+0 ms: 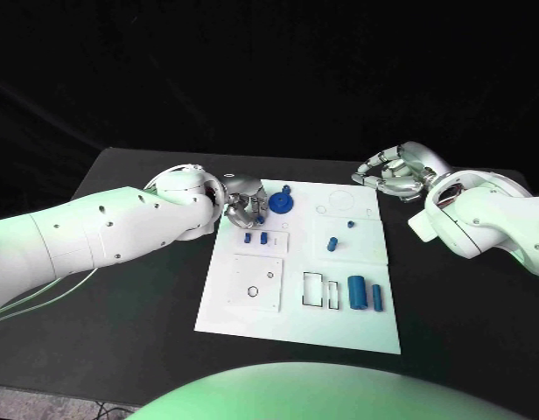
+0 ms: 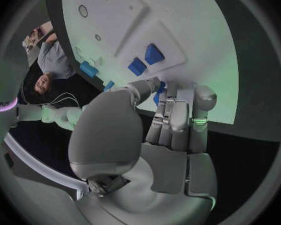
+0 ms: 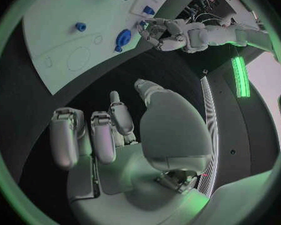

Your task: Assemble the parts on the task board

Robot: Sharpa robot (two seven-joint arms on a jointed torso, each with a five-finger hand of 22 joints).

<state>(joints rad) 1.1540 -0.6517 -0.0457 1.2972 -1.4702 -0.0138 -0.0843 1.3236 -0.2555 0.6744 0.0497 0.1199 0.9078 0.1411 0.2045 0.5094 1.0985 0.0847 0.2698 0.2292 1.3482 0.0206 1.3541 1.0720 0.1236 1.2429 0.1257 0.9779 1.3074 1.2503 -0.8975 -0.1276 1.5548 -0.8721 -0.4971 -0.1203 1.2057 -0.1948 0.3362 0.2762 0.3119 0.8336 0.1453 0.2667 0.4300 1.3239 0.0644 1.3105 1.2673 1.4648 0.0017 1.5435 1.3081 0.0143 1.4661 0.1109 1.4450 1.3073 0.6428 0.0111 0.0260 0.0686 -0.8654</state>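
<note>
The white task board [image 1: 297, 328] lay flat in the middle of the black table [image 1: 131, 289], a smooth rectangular plate marked with thin outlines of circles and rectangles. On it, near the right front, two blue cylinders [image 1: 358, 292] lay side by side next to a pair of empty rectangular outlines. Further back a small blue peg [image 1: 332, 243] stood near the middle, and two small blue blocks [image 1: 255, 237] sat close together on a raised square panel at the left. A round blue disc with a tab [image 1: 283, 205] rested near the back left corner. The left hand [image 1: 238, 208], silver and jointed, hung over the board's back left corner just beside that disc; in the left wrist view its fingers [image 2: 172, 120] reached down together to the board, with a bit of blue showing between the tips, but whether they actually gripped anything could not be made out. The right hand [image 1: 394, 175] was held off the board beyond its back right corner, over the bare table, fingers loosely curled and apart, holding nothing.
</note>
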